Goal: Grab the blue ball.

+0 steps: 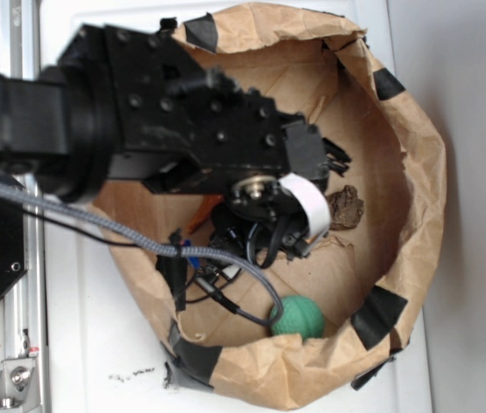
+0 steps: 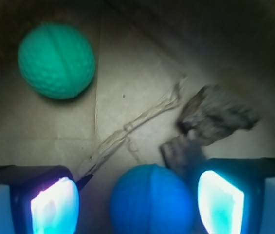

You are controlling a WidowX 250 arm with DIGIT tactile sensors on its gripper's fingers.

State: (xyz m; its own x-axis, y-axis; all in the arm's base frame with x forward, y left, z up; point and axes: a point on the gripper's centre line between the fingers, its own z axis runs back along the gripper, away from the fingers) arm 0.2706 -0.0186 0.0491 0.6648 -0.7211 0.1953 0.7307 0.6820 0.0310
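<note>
In the wrist view the blue ball (image 2: 151, 201) lies on the brown paper floor between my two glowing pads, nearer the right one, with gaps on both sides. My gripper (image 2: 137, 204) is open around it. The green ball (image 2: 56, 61) rests further off at the upper left. In the exterior view my gripper (image 1: 264, 241) reaches down into the paper bag (image 1: 415, 172); the blue ball is hidden under the arm there, while the green ball (image 1: 298, 317) sits at the bag's lower edge.
A dark rough lump (image 2: 215, 119) (image 1: 344, 207) lies just beyond the right finger. A twisted paper cord (image 2: 132, 126) runs across the bag floor. The bag's rolled, black-taped walls ring everything. Cables (image 1: 139, 237) hang from the arm.
</note>
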